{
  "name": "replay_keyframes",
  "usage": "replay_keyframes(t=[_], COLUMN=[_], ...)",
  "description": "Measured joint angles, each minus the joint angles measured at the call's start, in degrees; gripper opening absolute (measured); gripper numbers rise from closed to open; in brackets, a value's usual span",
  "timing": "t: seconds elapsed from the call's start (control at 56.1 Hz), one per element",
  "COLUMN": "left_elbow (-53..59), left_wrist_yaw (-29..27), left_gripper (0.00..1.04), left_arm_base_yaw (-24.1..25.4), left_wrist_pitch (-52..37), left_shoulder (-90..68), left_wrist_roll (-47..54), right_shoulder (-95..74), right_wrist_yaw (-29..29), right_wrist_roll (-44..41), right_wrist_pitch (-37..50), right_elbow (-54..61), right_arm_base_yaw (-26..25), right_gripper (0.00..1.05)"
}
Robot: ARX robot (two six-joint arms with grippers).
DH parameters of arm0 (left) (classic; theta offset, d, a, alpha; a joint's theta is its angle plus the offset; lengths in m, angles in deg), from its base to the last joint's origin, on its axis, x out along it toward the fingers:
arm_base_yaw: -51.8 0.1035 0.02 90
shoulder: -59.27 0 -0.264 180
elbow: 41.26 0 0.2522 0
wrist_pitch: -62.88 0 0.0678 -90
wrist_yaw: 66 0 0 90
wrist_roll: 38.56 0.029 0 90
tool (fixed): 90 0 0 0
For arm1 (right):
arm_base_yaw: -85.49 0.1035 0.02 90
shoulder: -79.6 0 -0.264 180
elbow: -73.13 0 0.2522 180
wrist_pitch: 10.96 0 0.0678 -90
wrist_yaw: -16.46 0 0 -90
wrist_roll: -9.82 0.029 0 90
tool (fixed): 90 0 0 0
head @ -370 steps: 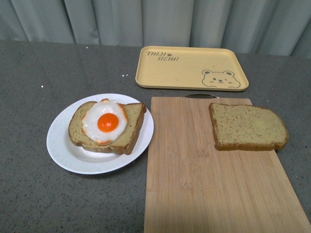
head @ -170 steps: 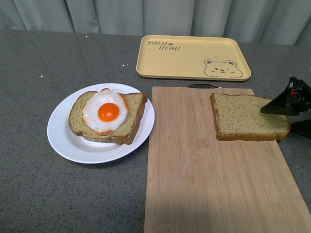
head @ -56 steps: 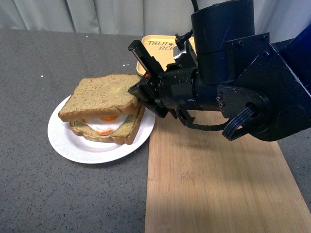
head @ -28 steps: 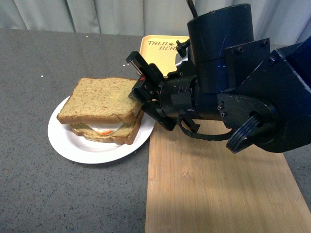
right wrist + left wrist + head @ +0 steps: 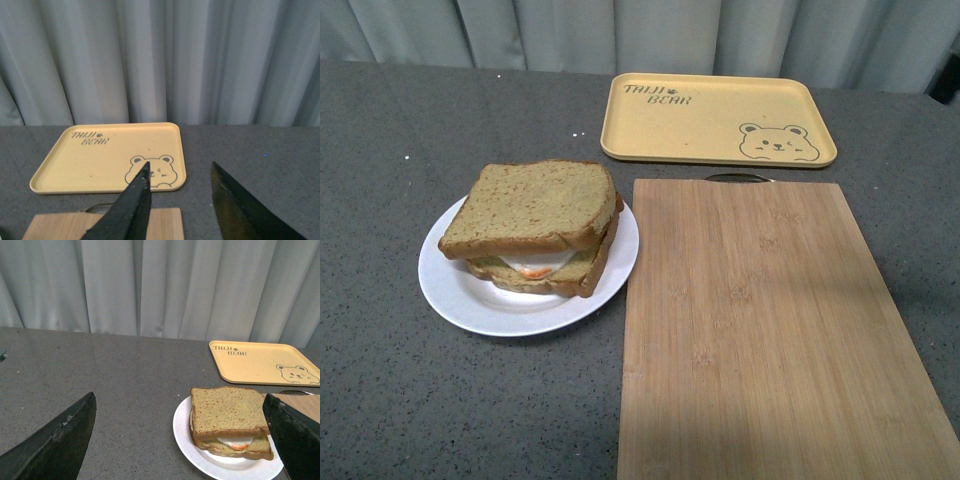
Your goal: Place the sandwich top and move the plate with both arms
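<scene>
The sandwich top (image 5: 535,204) lies flat on the egg slice, a little askew, on the white plate (image 5: 455,290) at the table's left. White and orange egg (image 5: 535,265) peeks out under its front edge. No arm shows in the front view. In the left wrist view the sandwich top (image 5: 227,411) and the plate (image 5: 186,440) sit between the wide-open fingers of my left gripper (image 5: 182,412), some way ahead of them. My right gripper (image 5: 180,167) is open and empty, facing the yellow tray.
A bamboo cutting board (image 5: 760,330) lies bare to the right of the plate, touching its rim. The yellow bear tray (image 5: 715,118) sits behind the board near the grey curtain (image 5: 640,30). Grey tabletop (image 5: 380,130) surrounds everything.
The right arm carried the bread slice from the board onto the egg slice, let go, and has withdrawn out of the front view. The slice has settled flat.
</scene>
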Motion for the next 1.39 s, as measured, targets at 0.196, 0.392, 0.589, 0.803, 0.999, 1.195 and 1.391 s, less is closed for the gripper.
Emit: replay_keyframes(t=[0.196,0.392,0.589,0.803,0.999,1.195,1.391], left_elbow=[0.0,0.0,0.0,0.0,0.0,0.0,0.0], left_wrist_yaw=[0.0,0.0,0.0,0.0,0.0,0.0,0.0], left_gripper=[0.98,0.98,0.98,0.98,0.98,0.98,0.98], left_arm_base_yaw=[0.0,0.0,0.0,0.0,0.0,0.0,0.0], left_wrist_pitch=[0.02,0.02,0.02,0.02,0.02,0.02,0.02], left_shoulder=[0.0,0.0,0.0,0.0,0.0,0.0,0.0], left_wrist_roll=[0.0,0.0,0.0,0.0,0.0,0.0,0.0], right_shoulder=[12.76,25.83,35.17,45.66,54.36,61.13,66.84], right_wrist_yaw=[4.44,7.74,9.79,14.8,15.06,15.08,15.08], right_wrist_roll=[-1.84,-1.9,-1.92,-1.92,-1.95,-1.95,-1.95], right_wrist_pitch=[-7.23,-14.23,-20.59,-29.0,-36.57,-42.62,-48.02], right_elbow=[7.34,12.17,15.12,17.29,18.14,18.27,18.27], right_arm_base_yaw=[-4.55,-7.93,-10.12,-15.34,-15.47,-15.47,-15.47], right_gripper=[0.01,0.01,0.01,0.01,0.01,0.01,0.01])
